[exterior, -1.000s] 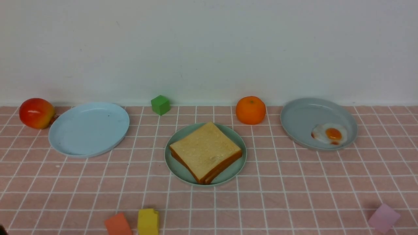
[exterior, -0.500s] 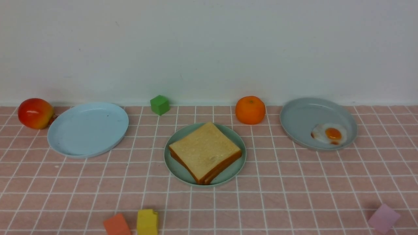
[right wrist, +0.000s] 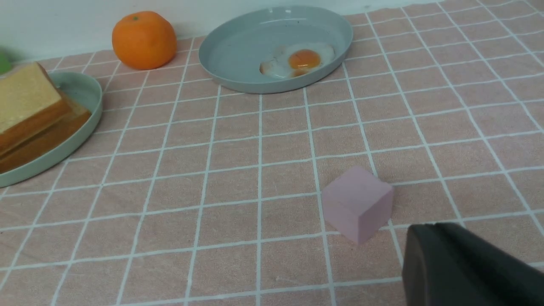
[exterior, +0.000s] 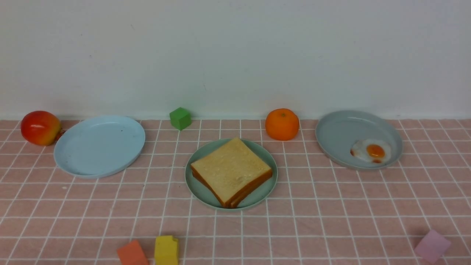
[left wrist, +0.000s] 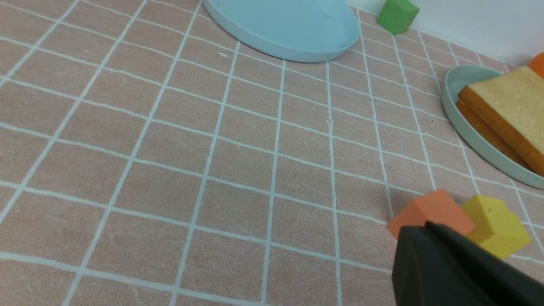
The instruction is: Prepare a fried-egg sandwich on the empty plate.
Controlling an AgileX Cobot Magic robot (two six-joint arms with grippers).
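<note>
An orange (exterior: 282, 124) sits just behind the mint-green plate (exterior: 200, 190), which bears both toast slices (exterior: 231, 170). No fried egg shows between them. Left tool (left wrist: 450, 263) is closed, empty; right tool is almost closed.

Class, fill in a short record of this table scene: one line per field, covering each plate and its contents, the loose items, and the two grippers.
Mint-green plate: centre, holds two stacked toast slices
Grey-blue plate: right, holds a fried egg
Pale blue plate: left, nothing on it
Fruit: apple far left, orange behind the centre plate
Blocks: green, orange-red, yellow, pink
Left gripper: shut, holding nothing
Right gripper: almost shut, nothing held
</note>
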